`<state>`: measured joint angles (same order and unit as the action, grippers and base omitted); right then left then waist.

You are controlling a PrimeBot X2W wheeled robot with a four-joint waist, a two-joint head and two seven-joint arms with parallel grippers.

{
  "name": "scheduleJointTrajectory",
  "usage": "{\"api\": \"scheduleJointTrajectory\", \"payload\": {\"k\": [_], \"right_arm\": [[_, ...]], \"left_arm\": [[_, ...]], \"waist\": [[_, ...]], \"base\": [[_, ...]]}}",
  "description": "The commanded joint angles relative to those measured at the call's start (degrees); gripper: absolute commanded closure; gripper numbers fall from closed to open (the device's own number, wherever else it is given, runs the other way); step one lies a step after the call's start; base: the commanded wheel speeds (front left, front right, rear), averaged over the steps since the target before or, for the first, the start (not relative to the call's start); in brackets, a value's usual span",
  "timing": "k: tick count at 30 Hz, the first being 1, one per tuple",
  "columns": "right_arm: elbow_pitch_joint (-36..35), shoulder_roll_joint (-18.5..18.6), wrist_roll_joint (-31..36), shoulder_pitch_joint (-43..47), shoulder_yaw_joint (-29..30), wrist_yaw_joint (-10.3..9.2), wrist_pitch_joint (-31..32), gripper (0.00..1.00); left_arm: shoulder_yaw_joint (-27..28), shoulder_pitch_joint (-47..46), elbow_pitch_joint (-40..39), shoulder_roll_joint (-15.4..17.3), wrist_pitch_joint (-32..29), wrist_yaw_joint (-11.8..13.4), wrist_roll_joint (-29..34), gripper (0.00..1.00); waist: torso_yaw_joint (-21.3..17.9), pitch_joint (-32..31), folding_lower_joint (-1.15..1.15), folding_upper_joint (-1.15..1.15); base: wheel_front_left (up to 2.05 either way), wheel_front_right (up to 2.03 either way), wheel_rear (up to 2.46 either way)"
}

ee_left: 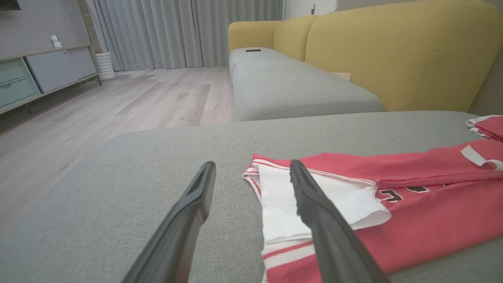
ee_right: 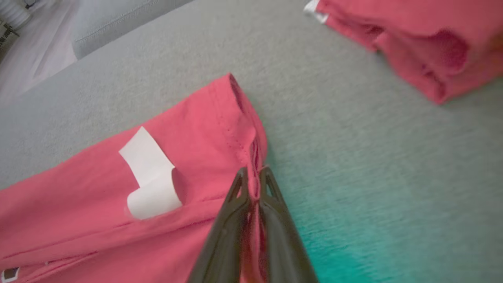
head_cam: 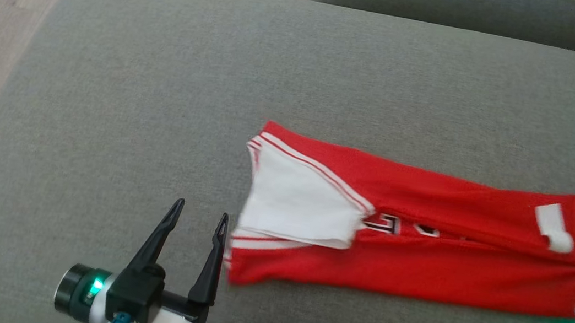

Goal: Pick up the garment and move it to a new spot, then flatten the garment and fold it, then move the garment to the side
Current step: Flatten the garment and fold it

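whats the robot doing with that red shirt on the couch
The robot is handling a red jersey that lies folded into a long strip on a grey cushion. Its right gripper is shut on the hem at one end of the strip. The left gripper is open at the other end, beside the white-trimmed edge, and grips nothing. Another red garment lies apart from it on the same cushion.

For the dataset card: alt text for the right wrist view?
The right gripper, dark fingers shut, pinches the edge of a folded red fabric jersey with a white rectangular tag, lying on a grey upholstered cushion. Another red garment lies beyond, apart.
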<state>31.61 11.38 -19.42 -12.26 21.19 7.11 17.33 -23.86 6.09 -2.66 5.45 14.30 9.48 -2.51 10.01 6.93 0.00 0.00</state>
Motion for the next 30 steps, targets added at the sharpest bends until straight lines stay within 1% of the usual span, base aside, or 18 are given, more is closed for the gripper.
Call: {"api": "scheduleJointTrajectory", "payload": {"k": [1, 7, 9, 10, 14, 18, 23, 27, 30], "right_arm": [[-2.48, 3.09, 0.5, -1.24, 0.02, 0.37, -0.6, 1.0], [-6.13, 8.93, 1.74, -4.92, 3.2, 0.37, 2.54, 1.0], [-8.11, 9.51, 1.54, -6.03, 3.08, 0.37, 3.98, 1.0], [-9.54, 9.15, 1.4, -6.33, 2.71, 0.37, 4.84, 1.0], [-15.48, 6.77, -1.63, -6.34, 0.61, 0.37, 7.86, 1.0], [-23.11, 3.63, -4.51, -4.13, -2.52, 0.37, 9.7, 1.0], [-32.42, -2.45, -5.55, -0.58, -6.52, 0.37, 11.01, 1.0], [-35.97, -6.14, -6.59, 1.43, -10.97, 0.37, 11.48, 1.0], [-36.23, -7.66, -7.51, 2.49, -14.88, 0.37, 10.89, 1.0]], "left_arm": [[1.93, -2.23, -2.24, -0.45, 0.7, -0.31, 0.65, 0.0], [2.04, -2.48, -2.18, -0.58, 0.7, -0.72, 1.03, 0.0], [2.2, -2.47, -2.03, -0.6, 0.7, -0.73, 1.07, 0.0], [2.27, -2.42, -1.93, -0.61, 0.7, -0.77, 1.07, 0.0], [2.32, -2.22, -1.48, -0.72, 0.7, -1.02, 0.94, 0.0], [2.09, -2.02, -1.54, -1.1, 0.7, -1.1, 0.6, 0.0], [2.09, -1.24, -1.5, -1.34, 0.7, -1.24, 0.49, 0.0], [2.08, -1.04, -1.31, -1.4, 0.7, -1.73, 0.58, 0.0], [2.15, -0.72, -1.04, -1.48, 0.7, -1.9, 0.51, 0.0]], "waist": [[-0.52, -0.23, 0.0, 0.0], [-2.68, -0.83, 0.0, 0.0], [-3.22, -1.19, 0.0, 0.0], [-3.43, -1.46, 0.0, 0.0], [-3.62, -2.55, 0.0, 0.0], [-2.72, -3.82, 0.0, 0.0], [-0.75, -5.08, 0.0, 0.0], [1.27, -5.48, 0.0, 0.0], [2.71, -5.9, 0.0, 0.0]], "base": [[0.0, 0.0, 0.0], [0.0, 0.0, 0.0], [0.0, 0.0, 0.0], [0.0, 0.0, 0.0], [0.0, 0.0, 0.0], [0.0, 0.0, 0.0], [0.0, 0.0, 0.0], [0.0, 0.0, 0.0], [0.0, 0.0, 0.0]]}}
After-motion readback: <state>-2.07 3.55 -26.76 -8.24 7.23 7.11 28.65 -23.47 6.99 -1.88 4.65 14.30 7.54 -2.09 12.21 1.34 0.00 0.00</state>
